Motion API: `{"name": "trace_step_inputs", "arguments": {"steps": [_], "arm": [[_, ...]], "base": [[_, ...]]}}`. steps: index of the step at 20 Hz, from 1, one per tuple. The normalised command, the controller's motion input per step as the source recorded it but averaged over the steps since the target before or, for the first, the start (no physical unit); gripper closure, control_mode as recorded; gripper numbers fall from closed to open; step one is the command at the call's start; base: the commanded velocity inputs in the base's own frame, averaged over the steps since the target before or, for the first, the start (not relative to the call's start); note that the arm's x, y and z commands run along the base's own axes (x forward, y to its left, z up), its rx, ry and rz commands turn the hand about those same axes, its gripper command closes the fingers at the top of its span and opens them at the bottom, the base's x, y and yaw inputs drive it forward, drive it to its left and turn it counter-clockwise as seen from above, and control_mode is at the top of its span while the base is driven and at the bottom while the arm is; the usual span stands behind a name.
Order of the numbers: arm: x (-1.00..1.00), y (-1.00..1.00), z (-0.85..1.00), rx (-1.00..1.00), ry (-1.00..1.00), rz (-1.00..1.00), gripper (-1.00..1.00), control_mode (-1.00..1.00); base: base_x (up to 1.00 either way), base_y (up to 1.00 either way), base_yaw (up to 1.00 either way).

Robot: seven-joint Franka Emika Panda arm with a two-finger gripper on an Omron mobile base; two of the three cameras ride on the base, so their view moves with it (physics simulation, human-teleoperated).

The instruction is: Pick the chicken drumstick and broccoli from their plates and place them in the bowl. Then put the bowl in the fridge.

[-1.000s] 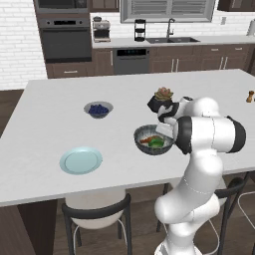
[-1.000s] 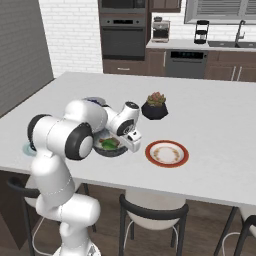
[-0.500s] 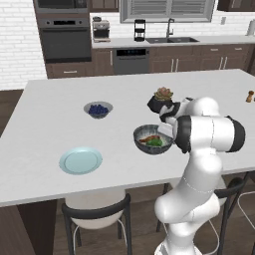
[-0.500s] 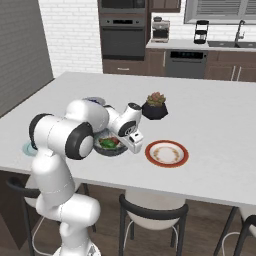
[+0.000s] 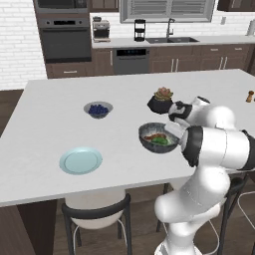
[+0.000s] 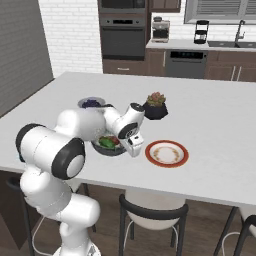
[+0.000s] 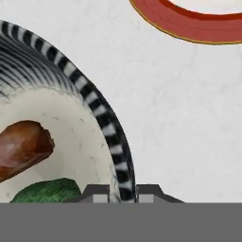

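bowl (image 7: 113, 142) holding chicken drumstick (image 7: 21, 147), broccoli (image 7: 47, 193)

The bowl (image 7: 106, 127) showed a black-and-white striped rim and a creamy speckled inside; from the base views its outside was dark grey. The drumstick (image 7: 21, 147) in it was reddish-brown, the broccoli (image 7: 47, 191) green. One plate (image 6: 167, 153) was white with a red-orange rim, the other (image 5: 80, 161) plain light blue. The counter (image 5: 60, 129) was white.

Two base views flank the arm, sharing the bowl (image 5: 158, 139); the hand view sits close above its rim.
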Motion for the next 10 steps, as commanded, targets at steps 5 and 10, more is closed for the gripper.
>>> {"name": "trace_step_inputs", "arguments": {"steps": [5, 10], "arm": [[-0.91, -0.03, 0.78, 0.07, -0.02, -0.2, 1.0, -1.0], [-0.62, -0.06, 0.72, 0.09, 0.16, -0.33, 1.0, -1.0]], "base": [[0.0, 0.0, 0.0], [0.0, 0.0, 0.0]]}}
